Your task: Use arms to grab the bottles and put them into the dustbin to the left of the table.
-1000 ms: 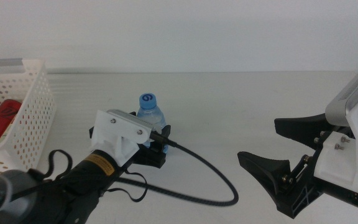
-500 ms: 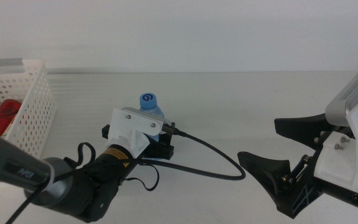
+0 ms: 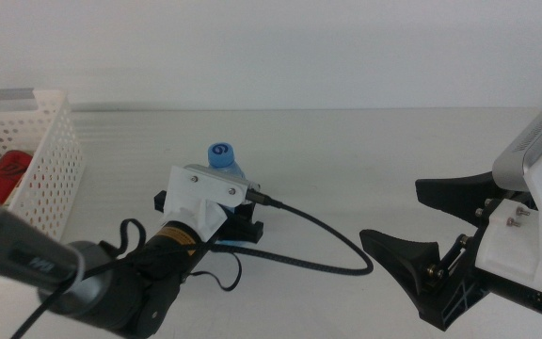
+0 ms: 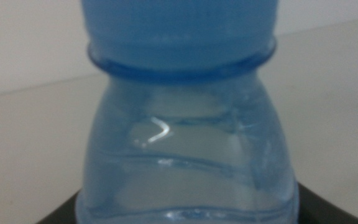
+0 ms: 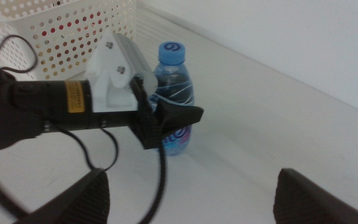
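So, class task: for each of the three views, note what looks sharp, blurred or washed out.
Left wrist view: the water bottle fills the frame, soft and out of focus, with a small glint on its shoulder. Right wrist view: the bottle is sharp, while the right gripper is blurred at the edge. Middle view: evenly lit and sharp; the white table looks washed out.

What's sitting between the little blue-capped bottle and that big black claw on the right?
Only bare table and a black cable separate the bottle from the waiting right gripper, seen in the middle view.
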Robot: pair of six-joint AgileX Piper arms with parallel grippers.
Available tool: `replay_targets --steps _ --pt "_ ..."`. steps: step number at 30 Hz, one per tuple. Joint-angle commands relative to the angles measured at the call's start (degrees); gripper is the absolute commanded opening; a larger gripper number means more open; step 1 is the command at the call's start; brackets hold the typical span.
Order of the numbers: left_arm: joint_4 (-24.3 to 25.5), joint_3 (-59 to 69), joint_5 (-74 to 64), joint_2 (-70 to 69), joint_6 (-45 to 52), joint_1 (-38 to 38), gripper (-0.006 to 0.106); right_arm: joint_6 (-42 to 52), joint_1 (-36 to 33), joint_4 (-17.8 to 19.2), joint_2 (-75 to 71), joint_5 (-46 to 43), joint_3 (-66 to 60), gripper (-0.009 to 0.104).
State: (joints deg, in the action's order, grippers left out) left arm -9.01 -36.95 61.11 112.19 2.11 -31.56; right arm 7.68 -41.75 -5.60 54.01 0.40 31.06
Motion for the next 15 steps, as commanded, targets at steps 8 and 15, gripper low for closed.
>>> replay_targets --steps 8,15 --pt "-2.5 4.4 -5.9 -19.5 0.9 -0.5 -0.005 0.6 0.0 0.4 -0.7 -3.6 1.5 0.079" --pt "-7.7 2.0 -29.7 -34.4 7.4 -0.2 -0.005 0.6 0.0 0.4 -0.7 -3.6 1.5 0.079"
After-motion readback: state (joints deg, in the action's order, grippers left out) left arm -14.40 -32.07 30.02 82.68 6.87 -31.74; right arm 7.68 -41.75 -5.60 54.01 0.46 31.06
